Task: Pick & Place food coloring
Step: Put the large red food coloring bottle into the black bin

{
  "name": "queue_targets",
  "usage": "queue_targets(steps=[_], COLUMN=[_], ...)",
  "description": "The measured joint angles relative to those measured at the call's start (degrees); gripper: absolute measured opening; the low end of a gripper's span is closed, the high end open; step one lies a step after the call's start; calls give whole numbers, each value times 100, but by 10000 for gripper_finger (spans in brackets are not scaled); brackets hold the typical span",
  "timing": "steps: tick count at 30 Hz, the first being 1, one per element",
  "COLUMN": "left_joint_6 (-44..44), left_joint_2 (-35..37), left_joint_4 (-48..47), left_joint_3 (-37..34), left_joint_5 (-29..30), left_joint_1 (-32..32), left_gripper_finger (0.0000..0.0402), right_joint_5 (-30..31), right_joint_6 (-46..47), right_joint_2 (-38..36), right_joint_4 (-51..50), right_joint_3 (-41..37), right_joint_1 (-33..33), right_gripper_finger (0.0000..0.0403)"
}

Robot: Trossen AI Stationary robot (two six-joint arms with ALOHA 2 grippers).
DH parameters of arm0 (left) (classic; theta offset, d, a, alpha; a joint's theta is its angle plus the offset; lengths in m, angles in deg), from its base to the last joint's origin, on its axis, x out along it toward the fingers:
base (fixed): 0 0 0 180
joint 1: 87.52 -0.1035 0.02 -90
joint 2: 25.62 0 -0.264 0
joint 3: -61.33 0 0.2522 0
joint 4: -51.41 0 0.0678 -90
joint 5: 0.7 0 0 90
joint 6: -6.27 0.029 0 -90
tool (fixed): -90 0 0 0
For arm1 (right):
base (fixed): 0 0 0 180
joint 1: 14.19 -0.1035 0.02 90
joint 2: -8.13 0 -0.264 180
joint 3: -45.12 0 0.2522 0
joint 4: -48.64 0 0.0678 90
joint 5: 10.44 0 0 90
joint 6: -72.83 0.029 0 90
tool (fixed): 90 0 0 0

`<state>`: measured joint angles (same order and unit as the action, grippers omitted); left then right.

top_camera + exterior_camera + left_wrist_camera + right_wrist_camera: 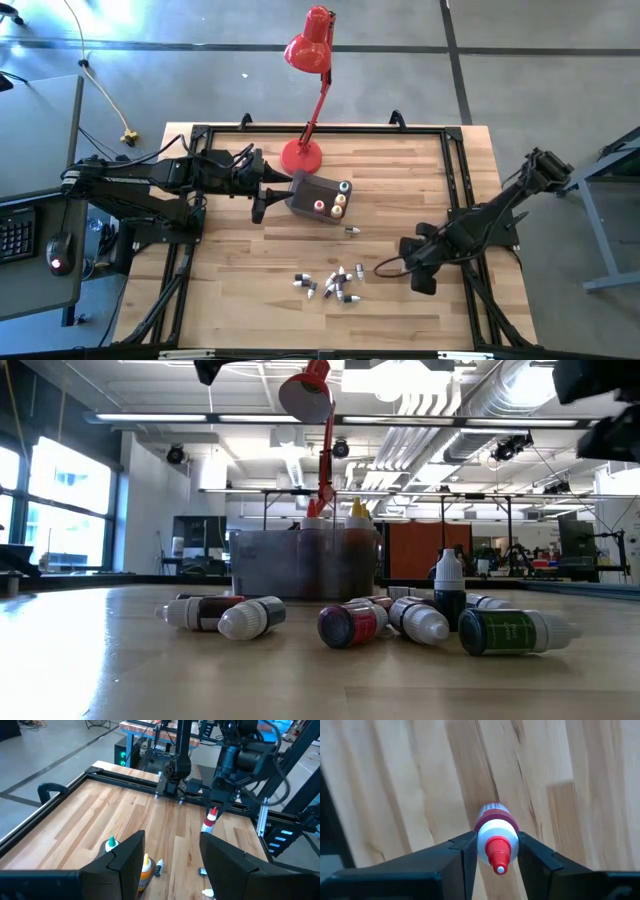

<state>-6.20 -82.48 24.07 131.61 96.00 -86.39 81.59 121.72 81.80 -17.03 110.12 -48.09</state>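
The left claw (262, 192) hangs at the grey tub (318, 196), touching or just beside its left wall, with its fingers (125, 862) partly open and nothing between them. Judged from its position, it waits there to steady or attend the tub. Four food coloring bottles (331, 203) stand upright inside the tub, caps up, which suggests the tub is the drop point. A red desk lamp (305, 95) stands just behind the tub.

Toward the middle of the counter (230, 290), a loose cluster of small bottles (333, 284) lies mostly on its side near the front edge, with one stray bottle (352, 230) between cluster and tub. In the low view, one dark bottle (449, 590) stands upright among them.

To the right, the right claw (497, 847) is raised above bare wood, well apart from the cluster. It grips a single bottle (496, 837) with a white collar and red tip, one jaw pressed to each side of it, apparently ready for carrying to the tub.

The surface is pale wood planking in a black frame. Beyond it lies a large workshop with strip lights, exposed ducts and benches.
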Motion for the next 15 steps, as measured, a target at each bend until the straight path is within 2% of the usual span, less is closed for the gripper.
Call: queue_targets(steps=[5, 9, 15], left_joint_6=[0, 0, 2], left_joint_2=[-2, -2, -2], left_joint_4=[0, 0, -2], left_joint_3=[-2, -2, -2], left_joint_5=[0, 0, 0], left_joint_1=[0, 0, 0], left_gripper_finger=[188, 188, 188], right_joint_5=[89, 16, -178], right_joint_6=[-920, -2022, -3538], right_joint_2=[-2, -2, -2], right_joint_4=[106, 861, 1629], right_joint_3=[512, 866, 1283], right_joint_1=[370, 828, 1869], right_gripper_finger=[111, 111, 112])
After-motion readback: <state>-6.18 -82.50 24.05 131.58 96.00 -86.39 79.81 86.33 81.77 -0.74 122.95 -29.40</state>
